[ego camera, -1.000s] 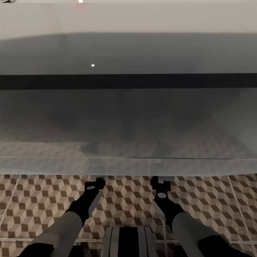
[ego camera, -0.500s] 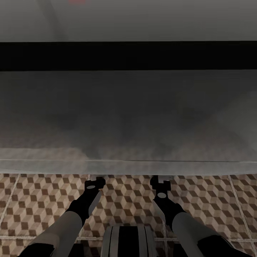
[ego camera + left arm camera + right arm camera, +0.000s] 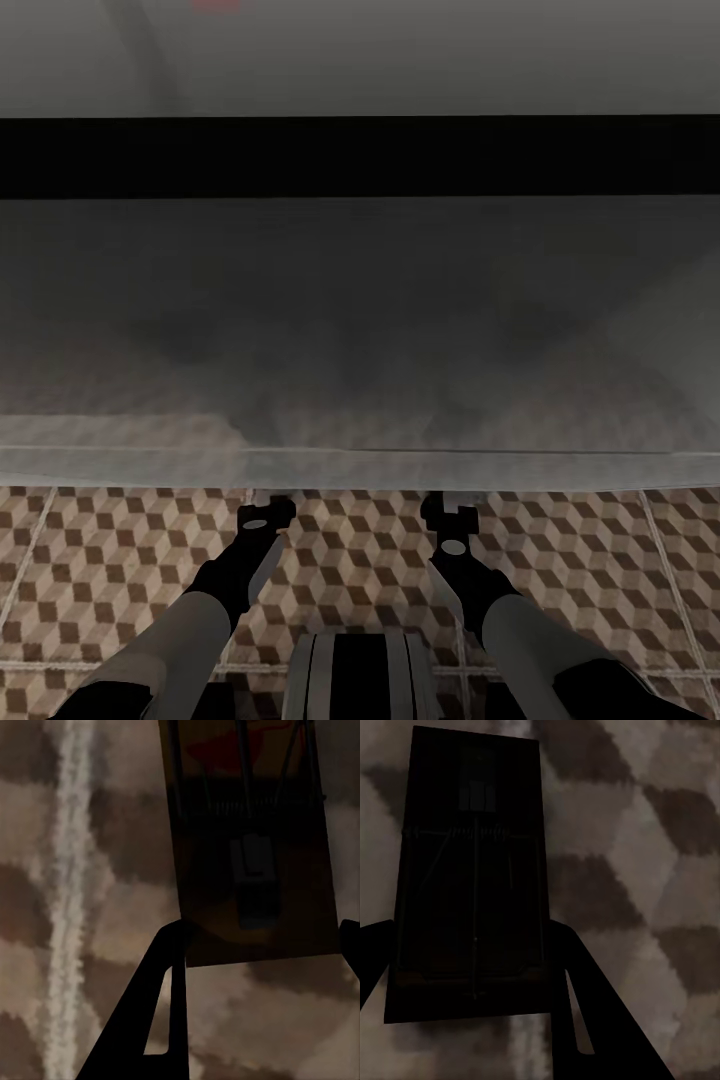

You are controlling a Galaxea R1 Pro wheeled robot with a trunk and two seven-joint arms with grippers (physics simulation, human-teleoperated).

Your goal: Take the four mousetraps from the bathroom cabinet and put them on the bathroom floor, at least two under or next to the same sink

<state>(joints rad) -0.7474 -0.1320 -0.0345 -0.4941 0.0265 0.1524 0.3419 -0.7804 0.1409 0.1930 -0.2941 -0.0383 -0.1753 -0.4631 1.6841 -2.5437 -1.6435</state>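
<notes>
Both black-and-grey arms reach toward 12 o'clock, side by side. Left gripper (image 3: 262,512) and right gripper (image 3: 452,512) each clamp a flat brown mousetrap between dark fingers (image 3: 161,967).

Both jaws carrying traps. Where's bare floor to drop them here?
Bare patterned floor lies left of the left gripper, between it and the right gripper, and right of that. Ahead, the white vanity overhangs. Each wrist view shows a mousetrap over bare tile.
</notes>
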